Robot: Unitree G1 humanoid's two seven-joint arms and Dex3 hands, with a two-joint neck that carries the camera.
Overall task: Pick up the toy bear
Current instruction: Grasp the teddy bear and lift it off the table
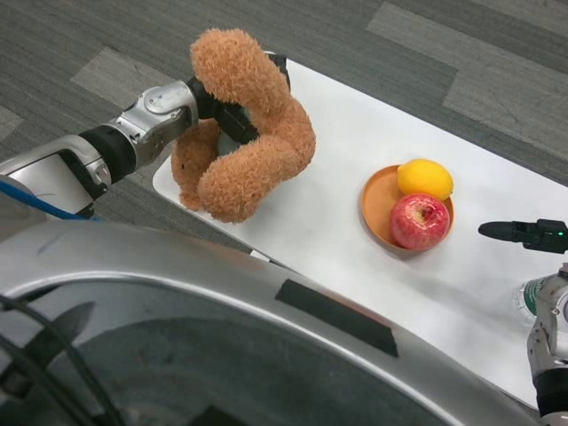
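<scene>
Head view: white desk (355,160) over grey striped carpet (426,44). Left robot hand (232,120) grasps the toy bear (253,142), lifted above the desk's left end. An orange bowl (374,206) holds a lemon (424,178) and apple (419,221). Right robot hand (524,232): grip unclear.
</scene>
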